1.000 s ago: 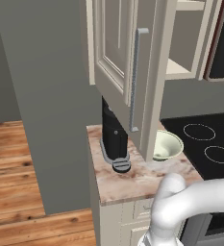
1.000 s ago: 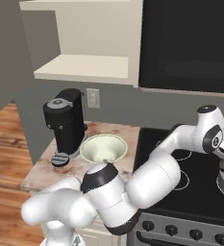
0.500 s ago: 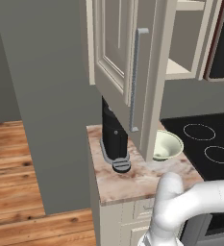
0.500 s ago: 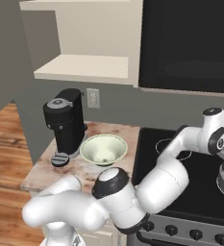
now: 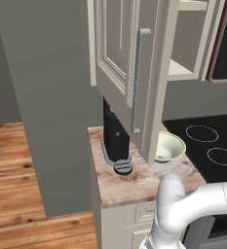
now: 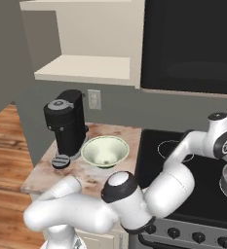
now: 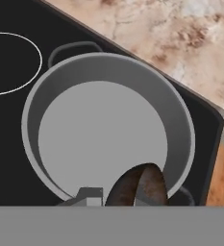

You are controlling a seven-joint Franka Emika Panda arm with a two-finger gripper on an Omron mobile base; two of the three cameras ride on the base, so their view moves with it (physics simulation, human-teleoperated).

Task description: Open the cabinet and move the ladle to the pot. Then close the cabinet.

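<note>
Marbled tabletop [image 5: 134,182] carries, from left to right, a black coffee machine [image 5: 116,141] and a pale green bowl [image 5: 167,147], then the black cooktop [image 5: 207,146] begins. Above them the cabinet [image 5: 124,63] door hangs wide open, grey bar handle [image 5: 137,80] facing out; its lower shelf [image 6: 85,68] looks bare.

Hand view: grey pot [image 7: 108,129] sits on the cooktop directly below the camera. The ladle [image 7: 140,187], dark brown bowl downward, hangs inside the pot's rim near its lower right wall. The tool's fingers stand apart, probably pinching the ladle's handle, though the contact itself is cut off at the frame's lower edge.

Risks:
- Release while the ladle is this close to the wall: the handle may tip over the rim and the ladle could slide out onto the cooktop.
- Door still open: the arm's swing back could clip the door edge.
</note>
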